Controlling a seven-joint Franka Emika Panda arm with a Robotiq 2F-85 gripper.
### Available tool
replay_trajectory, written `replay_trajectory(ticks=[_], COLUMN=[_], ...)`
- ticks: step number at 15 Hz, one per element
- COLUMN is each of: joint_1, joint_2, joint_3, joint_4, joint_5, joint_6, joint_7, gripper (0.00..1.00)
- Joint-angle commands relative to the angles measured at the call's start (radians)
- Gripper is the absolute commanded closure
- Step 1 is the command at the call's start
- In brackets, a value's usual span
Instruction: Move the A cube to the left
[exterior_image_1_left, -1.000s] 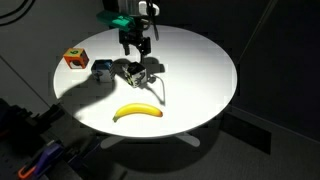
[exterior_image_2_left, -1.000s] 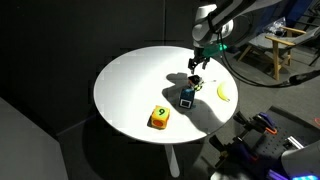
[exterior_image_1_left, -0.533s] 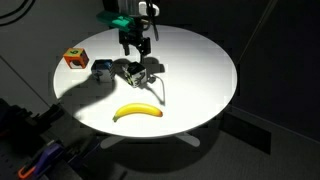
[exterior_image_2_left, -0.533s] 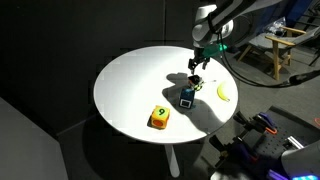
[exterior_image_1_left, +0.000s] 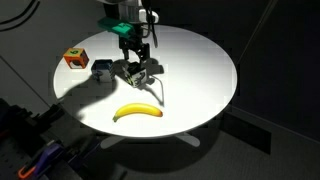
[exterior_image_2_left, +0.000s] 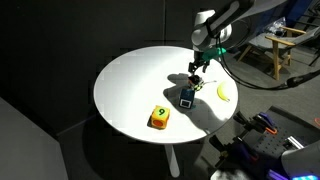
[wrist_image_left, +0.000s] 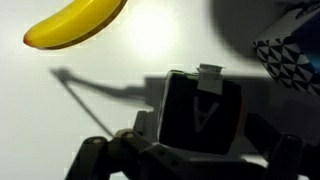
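Dark walls close round a round white surface lit from above, where the gripper hangs low over the A cube. In the wrist view the A cube sits near the middle of the picture, its black top face showing a pale letter A, and the jaws stand released, one on each side of it. A gap shows on either side, so neither jaw touches the cube. In both exterior views the fingertips come down just above or around the top of the cube, and it cannot be told how far down its sides they reach. The cube rests flat on the surface. Just beside it lies a blue-and-white cube, whose patterned corner shows at the right edge of the wrist view. A banana lies near the front rim in an exterior view, well apart from the cube. An orange-red cube sits at the far left of that view.
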Motion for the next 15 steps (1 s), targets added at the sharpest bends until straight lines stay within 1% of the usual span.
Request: replay_trajectory(ticks=[1, 6, 15], joint_1=[-0.009, -0.007, -0.015], joint_2=[0.029, 0.062, 0.113], joint_3=[0.011, 0.02, 0.028], joint_4=[0.02, 0.032, 0.056], joint_5=[0.008, 0.011, 0.016], joint_6=[0.039, 0.086, 0.097], joint_7=[0.006, 0.005, -0.004], gripper=[0.0, 0.0, 0.0])
